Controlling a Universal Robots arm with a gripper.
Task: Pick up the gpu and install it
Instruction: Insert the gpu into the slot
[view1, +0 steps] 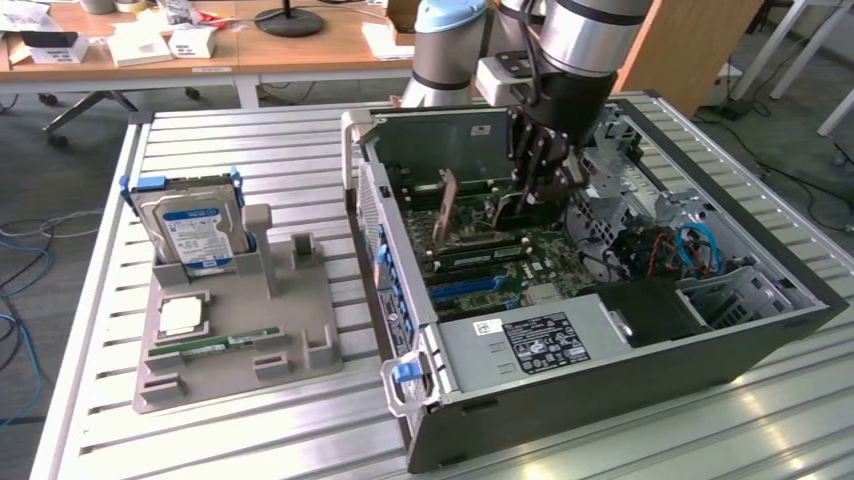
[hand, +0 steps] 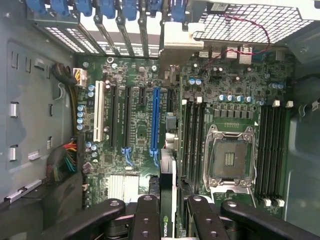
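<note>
1. Inside the open computer case (view1: 747, 330), which lies on its side toward the exterior view's right edge of the slatted tabletop (view1: 240, 430), I see the gripper (view1: 541, 185) reaching down over the motherboard (view1: 527, 265).
2. On my wrist camera the jaws are closed narrow on the gpu (hand: 167, 185), with a finger (hand: 147, 217) on each face and the card edge-on to me.
3. The gpu runs parallel to the long blue slot (hand: 156, 120), just beside it. Its silvery bracket (hand: 175, 42) sits at the case's rear wall. I cannot tell if the card touches the board.
4. Toward the tabletop's opposite edge, a grey tray (view1: 300, 330) carries a hard drive (view1: 194, 235), a processor chip (view1: 180, 317) and a green memory stick (view1: 214, 345), well apart from the case.
</note>
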